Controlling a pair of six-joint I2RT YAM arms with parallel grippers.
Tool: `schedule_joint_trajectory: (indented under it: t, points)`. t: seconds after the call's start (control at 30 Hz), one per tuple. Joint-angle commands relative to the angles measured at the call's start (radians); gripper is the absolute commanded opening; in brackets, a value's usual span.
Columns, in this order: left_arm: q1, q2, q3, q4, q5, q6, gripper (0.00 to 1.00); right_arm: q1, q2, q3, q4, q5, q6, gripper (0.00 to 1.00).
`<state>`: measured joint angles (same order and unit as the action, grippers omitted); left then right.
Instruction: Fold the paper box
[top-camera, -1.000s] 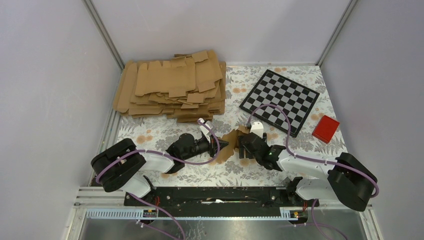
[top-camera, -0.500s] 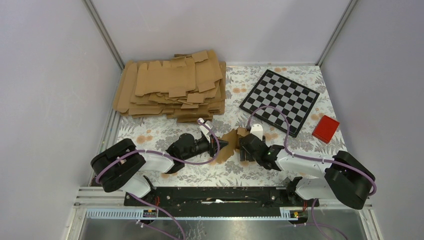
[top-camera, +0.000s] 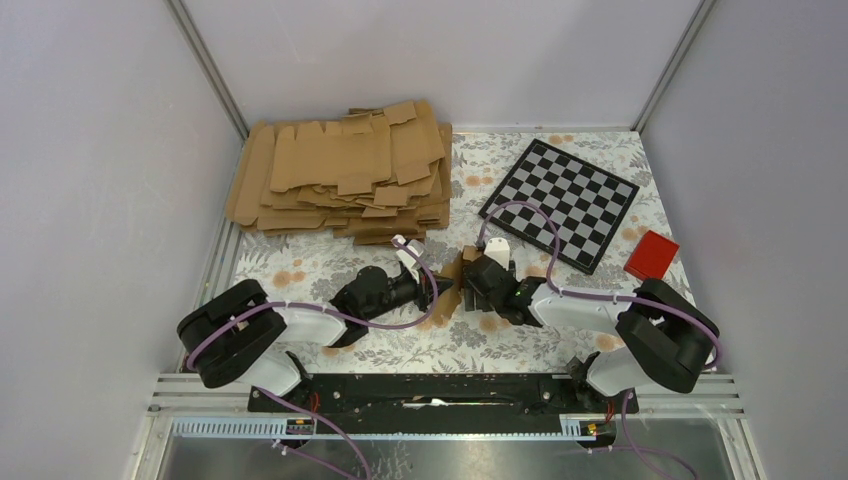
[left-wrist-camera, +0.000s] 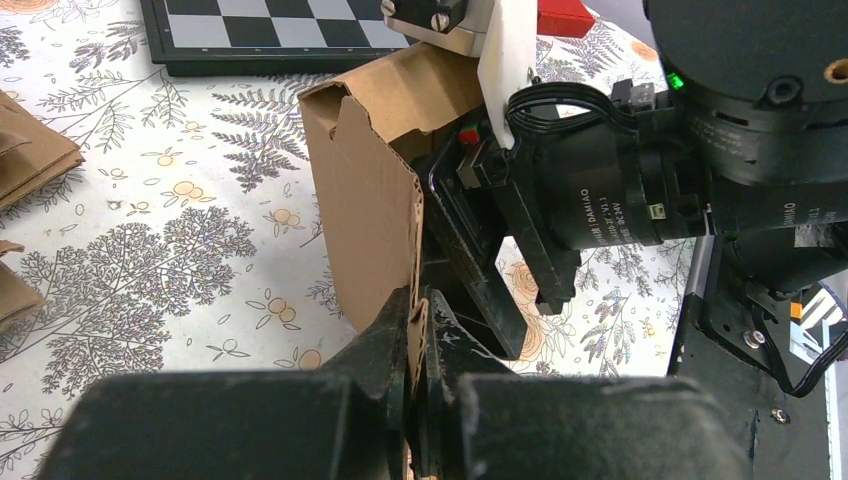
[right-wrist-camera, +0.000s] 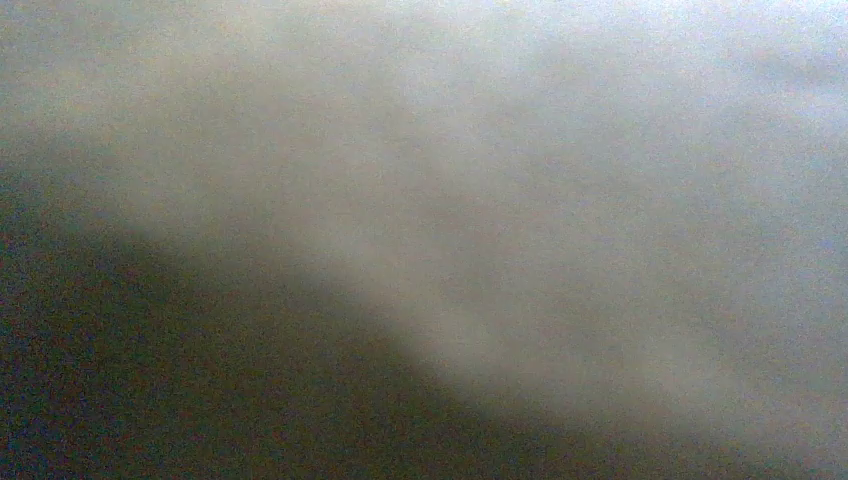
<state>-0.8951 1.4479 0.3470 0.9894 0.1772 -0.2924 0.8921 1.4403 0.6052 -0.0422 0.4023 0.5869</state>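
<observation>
1. Your left gripper (left-wrist-camera: 415, 335) is clenched tight on the near edge of the paper box (left-wrist-camera: 365, 220). It pinches just 1 thin wall, likely to anchor the box upright while the other arm works.
2. The box stands half-formed on the table (left-wrist-camera: 150, 270), between your 2 arms.
3. Your right gripper (top-camera: 482, 280) presses into the box's right side, probably to square the walls. You cannot tell whether its fingers are spread or closed, and its own camera shows only blur.
4. The motor (left-wrist-camera: 600, 200) behind it reads "DAMIAO"; the smaller print is illegible.
5. Farther off lie the chessboard (top-camera: 558, 200), the red block (top-camera: 651, 257) and the pile of blanks (top-camera: 340, 180). No writing shows on them.
</observation>
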Motion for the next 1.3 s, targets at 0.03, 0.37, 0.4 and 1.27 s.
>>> schedule_joint_trajectory:
  t: [0.03,0.37,0.4,1.27]
  points:
    - [-0.009,-0.024,-0.002,-0.030,-0.003,0.007,0.00,0.014,0.011,-0.009,0.032,-0.049,0.056,0.80]
    - [-0.010,-0.048,-0.005,-0.083,-0.117,0.036,0.00,0.015,-0.129,-0.067,0.015,0.035,0.010,0.81]
    - [-0.010,-0.050,-0.004,-0.091,-0.125,0.040,0.00,0.015,-0.152,-0.078,0.015,0.034,0.006,0.82]
    - [-0.009,-0.029,0.004,-0.065,-0.041,0.025,0.00,0.015,-0.146,-0.091,0.095,-0.019,-0.005,0.47]
